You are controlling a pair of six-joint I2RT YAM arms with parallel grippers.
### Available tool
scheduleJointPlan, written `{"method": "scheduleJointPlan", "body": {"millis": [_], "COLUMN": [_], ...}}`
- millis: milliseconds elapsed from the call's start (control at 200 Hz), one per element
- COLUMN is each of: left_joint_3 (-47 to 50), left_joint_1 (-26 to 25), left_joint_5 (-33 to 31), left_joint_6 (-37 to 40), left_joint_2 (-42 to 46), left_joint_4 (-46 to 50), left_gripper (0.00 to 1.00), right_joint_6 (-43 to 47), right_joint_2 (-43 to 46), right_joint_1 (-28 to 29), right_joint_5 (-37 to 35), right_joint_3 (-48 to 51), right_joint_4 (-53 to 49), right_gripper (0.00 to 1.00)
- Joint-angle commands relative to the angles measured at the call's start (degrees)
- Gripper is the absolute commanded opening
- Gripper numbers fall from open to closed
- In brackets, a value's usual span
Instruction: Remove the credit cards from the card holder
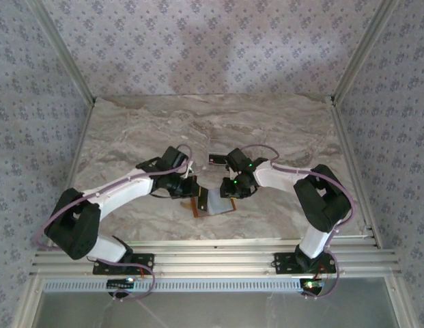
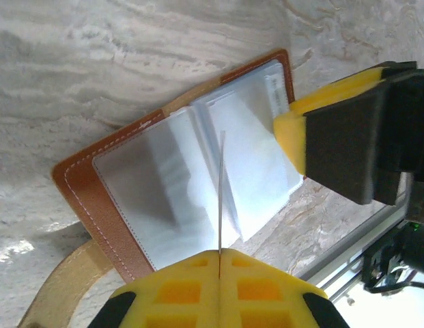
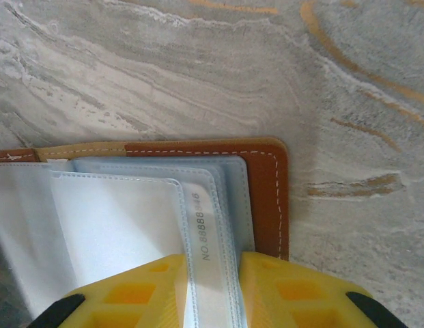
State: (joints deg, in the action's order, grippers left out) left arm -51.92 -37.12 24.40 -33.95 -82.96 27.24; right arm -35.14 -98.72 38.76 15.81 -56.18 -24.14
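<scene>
The marble-patterned table [image 1: 130,137] is viewed from above, with the left arm [image 1: 123,191] and the right arm [image 1: 293,181] bent inward over its near half. The card holder [image 1: 213,205] lies open and flat toward 6 o'clock of the table's centre, with the tan leather cover underneath and the clear sleeves [image 2: 252,157] uppermost. The left gripper [image 2: 219,254] is applied from 10 o'clock. Its yellow fingers are pressed together on a thin sheet [image 2: 221,191], seen edge-on and raised near the holder's fold; whether this is a sleeve or a card cannot be told. The right gripper [image 3: 210,263] is applied from 2 o'clock and is part open astride the outer edge of the clear sleeves, where a pale card [image 3: 201,236] printed with a number is seen. A small dark card [image 1: 214,160] lies apart on the table at 12 o'clock of the holder.
</scene>
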Motion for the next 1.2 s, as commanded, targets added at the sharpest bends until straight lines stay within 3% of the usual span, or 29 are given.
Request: {"method": "scheduleJointPlan", "body": {"millis": [0, 155, 345, 670, 874, 1194], "left_joint_3": [-5.8, -14.1, -23.3, -37.1, -46.1, -67.2], "left_joint_1": [0.0, -0.8, -2.0, -5.9, -5.7, -4.9], "left_joint_5": [-1.7, -1.2, -5.8, -12.9, -14.8, -16.1], "left_joint_6": [12.7, 25.4, 38.4, 67.1, 77.2, 86.2], "left_joint_2": [-2.6, -7.2, -12.5, -20.0, -24.9, -37.0], "left_joint_4": [12.9, 22.5, 31.3, 43.7, 47.0, 54.6], "left_gripper": [0.01, 0.0, 0.0, 0.0, 0.0, 0.0], "right_joint_6": [-0.2, 0.0, 0.2, 2.0, 3.3, 6.0], "right_joint_2": [-0.9, -0.4, 1.0, 4.1, 9.3, 19.7], "right_joint_1": [0.4, 0.4, 0.3, -1.2, -4.4, -13.0], "right_joint_5": [-2.0, -2.0, -2.0, -2.6, -4.0, -5.3], "right_joint_3": [0.0, -0.3, -0.6, -1.8, -0.9, 3.2], "right_joint_4": [-5.0, -5.5, -6.3, -9.9, -13.8, -18.5], "right_gripper": [0.29, 0.29, 0.29, 0.29, 0.29, 0.29]}}
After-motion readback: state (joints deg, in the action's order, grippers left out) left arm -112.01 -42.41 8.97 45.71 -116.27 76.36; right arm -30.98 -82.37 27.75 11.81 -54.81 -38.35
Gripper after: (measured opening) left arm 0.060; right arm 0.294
